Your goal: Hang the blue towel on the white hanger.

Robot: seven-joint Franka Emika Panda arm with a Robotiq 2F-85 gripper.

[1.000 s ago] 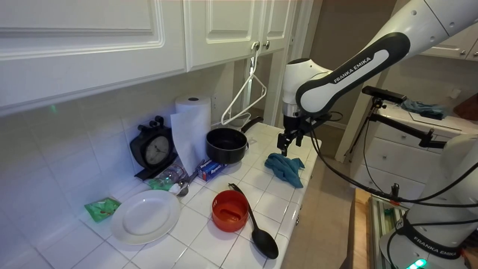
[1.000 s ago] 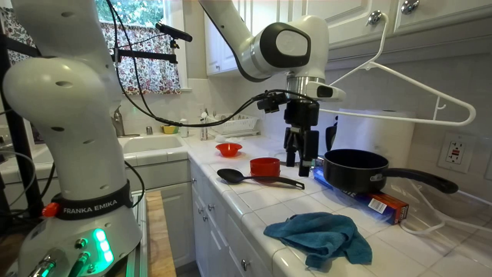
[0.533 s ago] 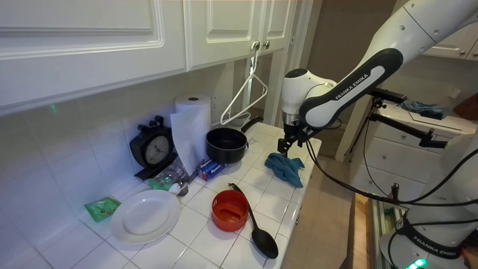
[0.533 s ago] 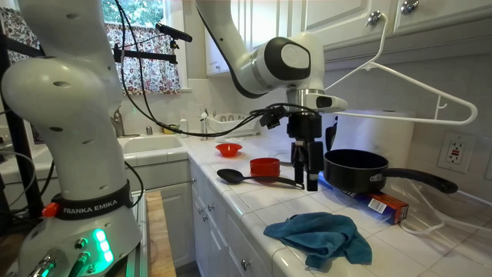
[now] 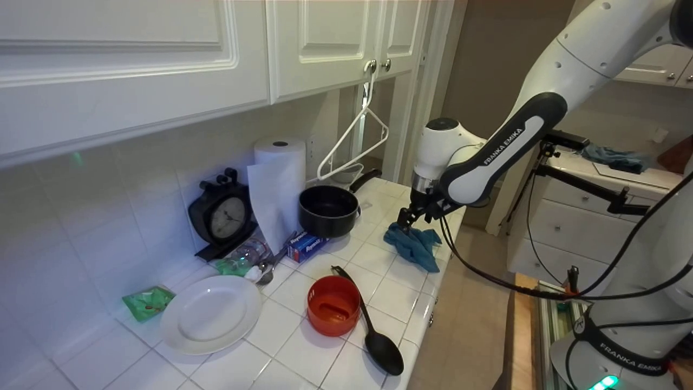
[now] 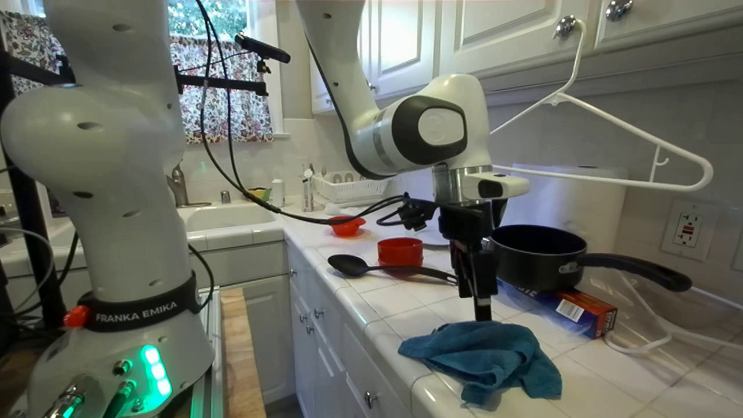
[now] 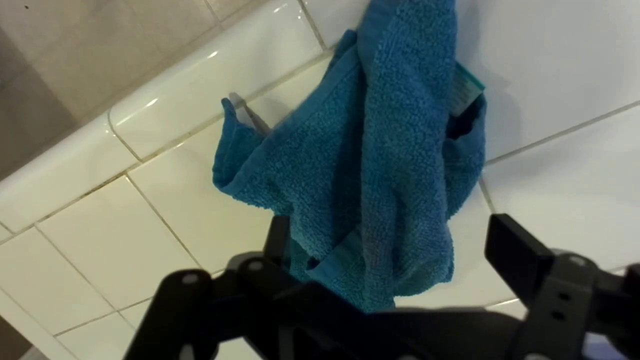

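Observation:
The blue towel lies crumpled on the white tiled counter near its front edge, a small label showing at one side. In both exterior views my gripper points down just over the towel's far part; whether a fingertip touches the cloth I cannot tell. Seen in the wrist view, the jaws are wide apart and the gripper holds nothing. Folds of towel lie between and beyond the fingers, with bare tile by the right one. Bare of cloth, the white hanger hangs by its hook from a cabinet knob.
Close to the gripper stand a black pot and a foil box. A red cup, black spoon and white plate lie further along. The paper-towel roll is by the wall. Upper cabinets overhang the counter.
The arm has come down, bringing my gripper from well above the counter to just over the towel. The towel has not moved; the hanger sways slightly. The jaws stay apart.

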